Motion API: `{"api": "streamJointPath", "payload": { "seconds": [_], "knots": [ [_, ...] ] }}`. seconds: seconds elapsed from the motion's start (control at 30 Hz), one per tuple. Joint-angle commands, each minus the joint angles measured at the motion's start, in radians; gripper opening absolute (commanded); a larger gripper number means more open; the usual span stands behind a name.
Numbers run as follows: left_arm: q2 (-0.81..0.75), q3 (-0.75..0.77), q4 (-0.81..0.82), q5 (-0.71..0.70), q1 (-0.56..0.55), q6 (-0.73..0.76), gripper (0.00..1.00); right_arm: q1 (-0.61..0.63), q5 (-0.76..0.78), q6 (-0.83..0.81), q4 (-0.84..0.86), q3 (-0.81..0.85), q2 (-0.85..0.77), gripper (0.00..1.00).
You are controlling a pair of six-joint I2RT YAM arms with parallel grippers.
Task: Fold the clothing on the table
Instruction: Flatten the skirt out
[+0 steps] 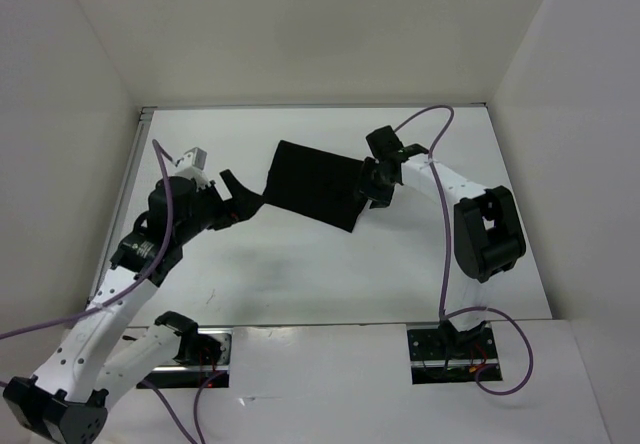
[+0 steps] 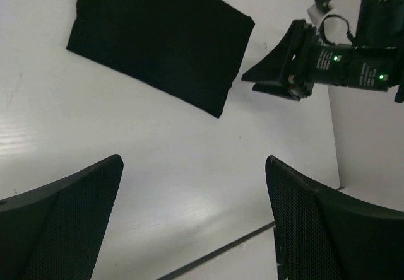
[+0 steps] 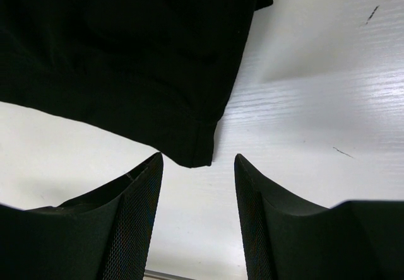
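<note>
Enclosure: white walls (image 1: 300, 34) on three sides.

Counter (image 1: 300, 284): matte white, flat, with a thin metal edge; a few faint scuffs.

Clothing (image 1: 315, 186): plain black, roughly rectangular, lying flat and skewed on the far middle of the counter, between the two hands.

Left arm: reaching forward and inward from its base. Left hand (image 1: 238, 196) is raised near the clothing's left edge, fingers spread wide, holding nothing.

Right arm: elbow bent, forearm angled left. Right hand (image 3: 197, 166) is just beside the clothing's right corner, fingers parted, nothing between them.
</note>
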Motion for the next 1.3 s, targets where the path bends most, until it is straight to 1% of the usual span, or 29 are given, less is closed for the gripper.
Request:
{"api": "streamJointPath", "payload": {
  "seconds": [0.0,0.07,0.1,0.2,0.23,0.33,0.37,0.43,0.47,0.5,0.53,0.57,0.6,0.63,0.67,0.77,0.93,1.0,1.07,1.1,1.13,1.2,1.27],
  "knots": [
    [-0.025,-0.016,0.061,0.061,0.005,-0.060,1.00,0.001,0.027,-0.010,-0.027,0.054,-0.026,0.55],
    [-0.071,-0.047,0.114,0.096,0.005,-0.051,1.00,0.001,0.027,-0.010,-0.027,0.063,-0.026,0.55],
    [-0.117,-0.068,0.181,0.115,0.005,-0.042,1.00,0.001,0.027,-0.010,-0.038,0.063,-0.026,0.55],
    [-0.150,-0.101,0.252,0.164,0.005,-0.020,1.00,0.001,0.036,-0.010,-0.047,0.063,-0.026,0.55],
    [-0.150,-0.101,0.252,0.164,0.005,-0.020,1.00,0.001,0.036,-0.010,-0.047,0.063,-0.026,0.55],
    [-0.119,-0.092,0.223,0.066,0.005,-0.057,1.00,0.001,0.036,-0.010,-0.038,0.051,-0.026,0.55],
    [-0.074,-0.092,0.214,0.029,0.005,-0.066,1.00,0.001,0.036,-0.010,-0.038,0.042,-0.026,0.55],
    [0.023,-0.020,0.158,-0.032,0.005,-0.043,1.00,0.001,0.036,-0.010,-0.038,0.042,-0.026,0.55],
    [0.137,0.019,0.081,-0.073,0.005,-0.031,1.00,0.001,0.027,-0.010,-0.038,0.042,-0.026,0.55],
    [0.190,0.051,0.052,-0.127,0.005,0.010,1.00,0.001,0.027,-0.010,-0.029,0.042,-0.026,0.55],
    [0.241,0.116,0.023,-0.155,0.005,0.032,1.00,0.001,0.027,-0.010,-0.029,0.042,-0.026,0.55],
    [0.343,0.150,-0.031,-0.181,0.005,0.049,1.00,0.001,0.027,-0.010,-0.029,0.033,-0.026,0.55],
    [0.400,0.187,-0.057,-0.209,0.005,0.101,1.00,0.001,0.036,-0.010,-0.029,0.032,-0.026,0.55],
    [0.457,0.220,-0.085,-0.198,0.017,0.141,1.00,0.001,0.036,-0.010,-0.029,0.032,-0.026,0.55],
    [0.582,0.290,-0.106,-0.198,0.036,0.171,1.00,0.001,0.036,-0.010,-0.029,0.032,-0.026,0.55],
    [0.762,0.361,-0.114,-0.161,0.060,0.254,0.88,0.001,0.000,-0.019,-0.011,0.002,-0.026,0.55],
    [0.925,0.412,-0.071,-0.140,0.080,0.327,0.87,0.001,-0.036,0.010,0.032,-0.073,-0.047,0.55],
    [0.959,0.421,-0.039,-0.122,0.111,0.354,0.81,-0.008,-0.046,0.010,0.042,-0.096,-0.057,0.55],
    [1.014,0.441,-0.028,-0.071,0.145,0.400,0.62,-0.008,-0.068,0.010,0.042,-0.109,-0.066,0.55],
    [1.031,0.450,-0.018,-0.045,0.155,0.417,0.56,-0.008,-0.083,0.010,0.052,-0.122,-0.075,0.55],
    [1.059,0.459,-0.004,0.010,0.165,0.443,0.53,-0.008,-0.083,0.010,0.063,-0.141,-0.075,0.55],
    [1.068,0.473,0.013,0.037,0.177,0.462,0.53,-0.008,-0.105,0.019,0.075,-0.162,-0.100,0.55],
    [1.094,0.485,0.022,0.037,0.186,0.471,0.56,-0.008,-0.128,0.030,0.092,-0.182,-0.100,0.55]
  ]
}}
